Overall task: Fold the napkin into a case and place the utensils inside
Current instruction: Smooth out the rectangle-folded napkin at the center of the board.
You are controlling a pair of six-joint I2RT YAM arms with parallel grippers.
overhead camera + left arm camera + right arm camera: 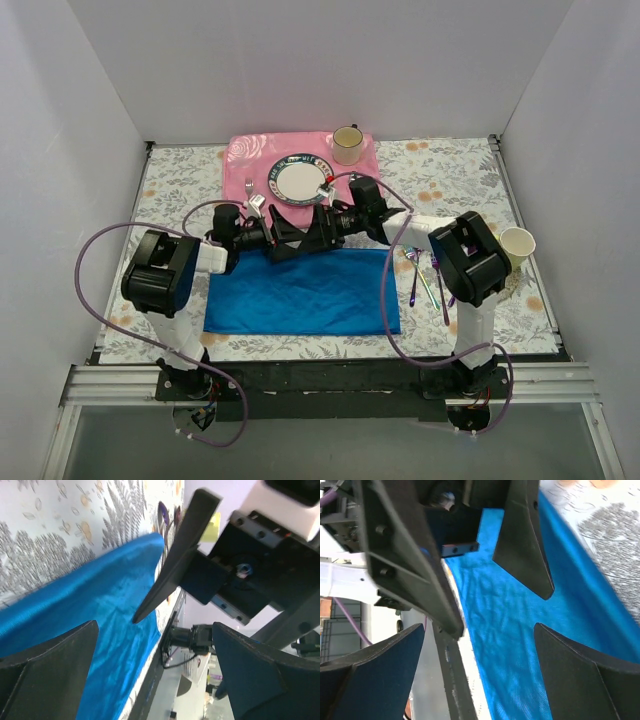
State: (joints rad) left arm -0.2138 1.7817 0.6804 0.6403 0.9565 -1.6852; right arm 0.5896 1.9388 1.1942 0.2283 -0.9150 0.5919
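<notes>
The blue napkin (300, 293) lies spread flat near the front of the table, and no case is in view. The iridescent utensils (426, 280) lie on the tablecloth just right of it. Both grippers hover over the napkin's far edge, pointing at each other with fingers interleaved. My left gripper (296, 240) (155, 675) is open and holds nothing, with the napkin (100, 610) below it. My right gripper (306, 232) (477, 675) is open and empty too, above the napkin (520, 630). One right finger (175, 560) crosses the left wrist view. A left finger (525, 540) shows in the right wrist view.
A pink placemat (240, 170) at the back carries a plate (300, 180), a silver fork (252, 192) and a beige cup (347, 145). A paper cup (517, 245) stands by the right arm. White walls close in the floral tablecloth (450, 185).
</notes>
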